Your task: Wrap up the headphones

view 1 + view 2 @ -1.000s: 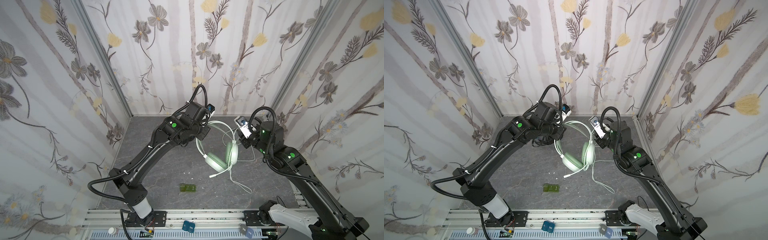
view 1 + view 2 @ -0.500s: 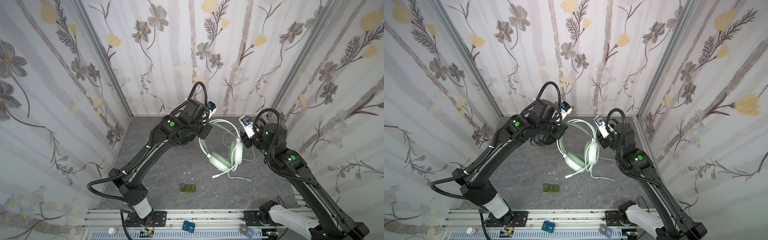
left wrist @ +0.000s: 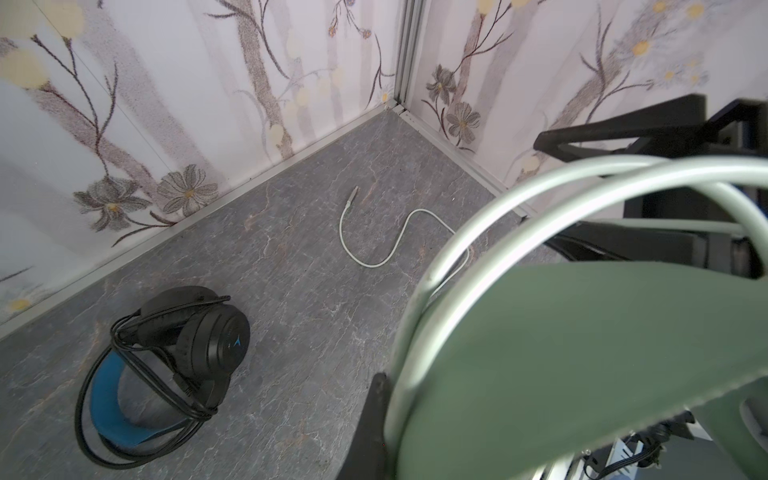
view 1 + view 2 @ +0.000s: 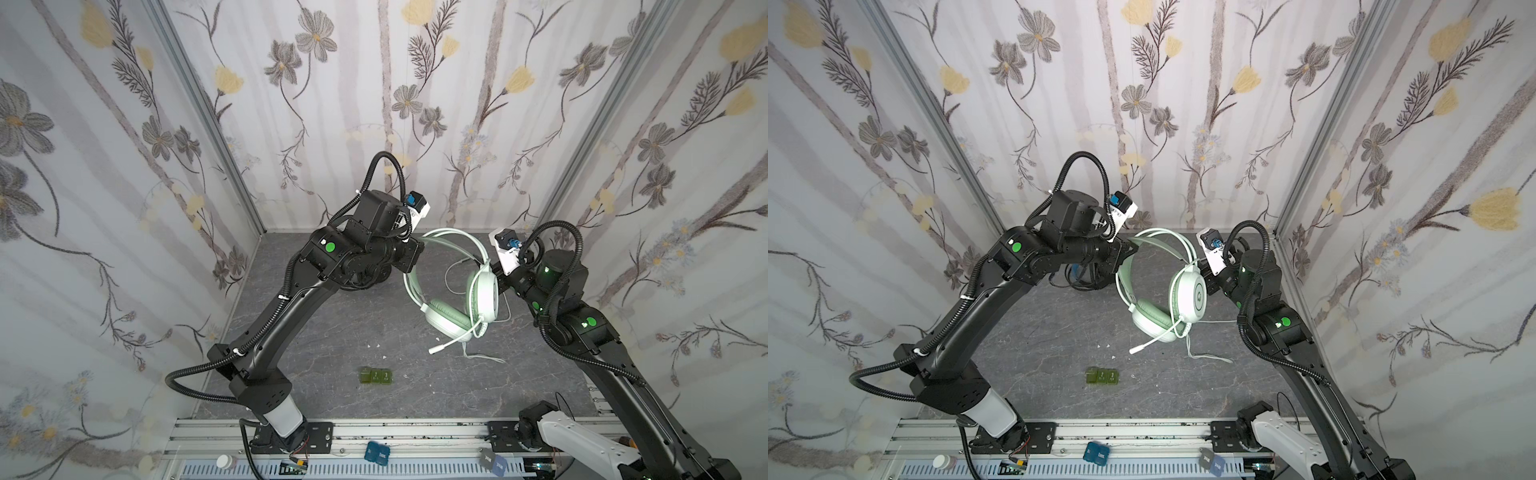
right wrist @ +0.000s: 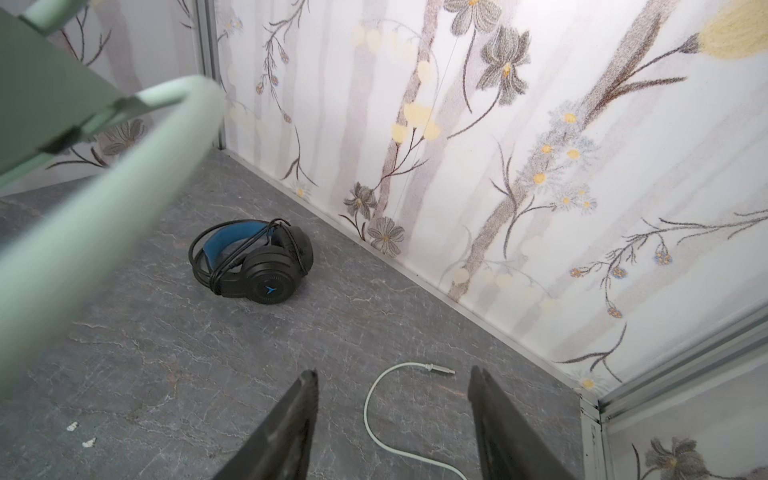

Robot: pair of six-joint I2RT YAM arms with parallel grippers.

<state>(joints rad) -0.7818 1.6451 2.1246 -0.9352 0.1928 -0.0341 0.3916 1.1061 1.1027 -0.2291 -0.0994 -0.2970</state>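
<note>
Both top views: pale mint-green over-ear headset hung above the grey marbled desk, its headband pinched in the closed left claw.
Left wrist: whitish cable lay on the desk; black headset with blue band lay near the wall.
Right wrist: right claw gaped, holding nothing.
</note>
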